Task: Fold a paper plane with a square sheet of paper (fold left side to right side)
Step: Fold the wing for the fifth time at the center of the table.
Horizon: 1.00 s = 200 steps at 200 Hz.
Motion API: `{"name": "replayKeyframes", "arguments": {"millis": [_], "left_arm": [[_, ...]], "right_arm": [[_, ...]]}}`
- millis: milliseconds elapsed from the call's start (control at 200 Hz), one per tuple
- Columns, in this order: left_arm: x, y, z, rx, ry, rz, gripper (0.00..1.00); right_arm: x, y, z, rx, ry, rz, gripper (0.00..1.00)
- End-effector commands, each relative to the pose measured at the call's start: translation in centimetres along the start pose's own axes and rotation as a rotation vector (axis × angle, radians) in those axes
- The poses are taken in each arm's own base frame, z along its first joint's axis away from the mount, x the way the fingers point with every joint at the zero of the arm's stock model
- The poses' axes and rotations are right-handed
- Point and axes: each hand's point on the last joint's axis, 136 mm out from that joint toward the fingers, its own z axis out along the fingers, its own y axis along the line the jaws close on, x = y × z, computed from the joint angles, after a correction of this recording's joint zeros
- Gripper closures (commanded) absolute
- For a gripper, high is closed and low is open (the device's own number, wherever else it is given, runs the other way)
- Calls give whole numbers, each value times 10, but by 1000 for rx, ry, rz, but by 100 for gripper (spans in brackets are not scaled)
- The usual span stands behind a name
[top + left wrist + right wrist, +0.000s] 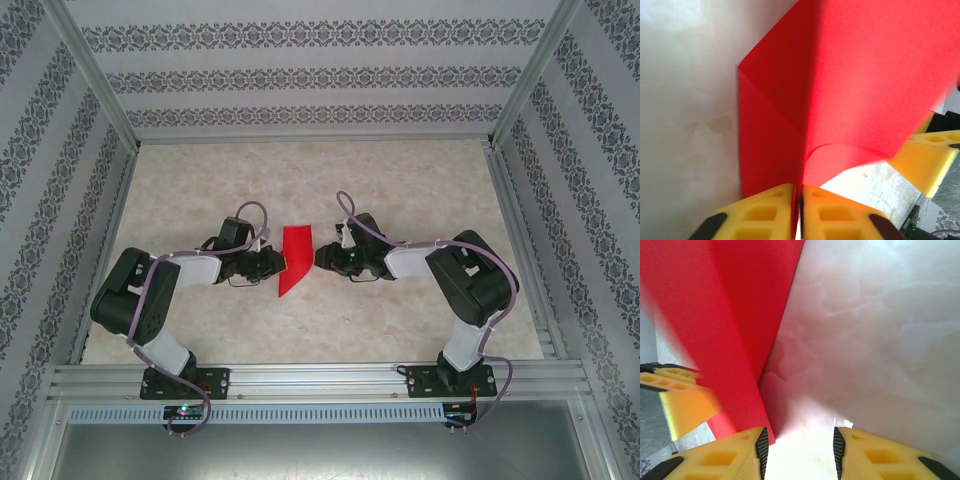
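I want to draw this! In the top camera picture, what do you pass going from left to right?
Left black-and-white robot arm → left gripper → bright red folded sheet of paper → right gripper → right black-and-white robot arm.

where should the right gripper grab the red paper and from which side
Take the red paper by its lifted right edge, coming in from the right, low along the table. That side seems to arch clear of the table, leaving room to slip under it, and the left gripper pinches the other side.

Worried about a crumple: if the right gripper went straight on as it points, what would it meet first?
Probably the red paper, raised just ahead of the right gripper; the left gripper holds its far side. Depth unclear.
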Motion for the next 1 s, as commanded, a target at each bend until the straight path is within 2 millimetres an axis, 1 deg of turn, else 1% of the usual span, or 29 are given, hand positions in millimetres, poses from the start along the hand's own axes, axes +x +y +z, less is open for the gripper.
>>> {"name": "replayKeyframes", "arguments": {"millis": [0, 130, 250, 315, 370, 535, 659, 749, 844, 879, 994], "left_arm": [[-6, -13, 3, 41, -10, 55, 90], [-5, -20, 0, 68, -15, 57, 94], [-3, -27, -4, 104, -18, 56, 95], [-2, -31, -6, 125, -18, 54, 96], [-1, -37, -8, 153, -17, 53, 97], [0, -63, -23, 256, -33, 83, 98], [3, -84, -37, 318, -38, 116, 99], [5, -97, -45, 351, -39, 134, 99], [6, -104, -52, 367, -42, 147, 99], [7, -106, -53, 371, -44, 151, 99], [10, -108, -53, 366, -36, 158, 99]], "right_arm": [[-7, 8, -5, -45, -9, -17, 59], [-15, -2, -27, -62, -44, -13, 55], [-28, -13, -54, -98, -101, 9, 45], [-37, -11, -68, -151, -130, 22, 40], [-42, -5, -73, -198, -140, 26, 37], [-55, 19, -77, -313, -132, 6, 35], [-63, 32, -78, -400, -128, -11, 29], [-68, 40, -76, -477, -119, -8, 29], [-71, 46, -75, -553, -124, -12, 29], [-72, 45, -73, -569, -127, -4, 29], [-75, 45, -71, -608, -139, 5, 31]]}}
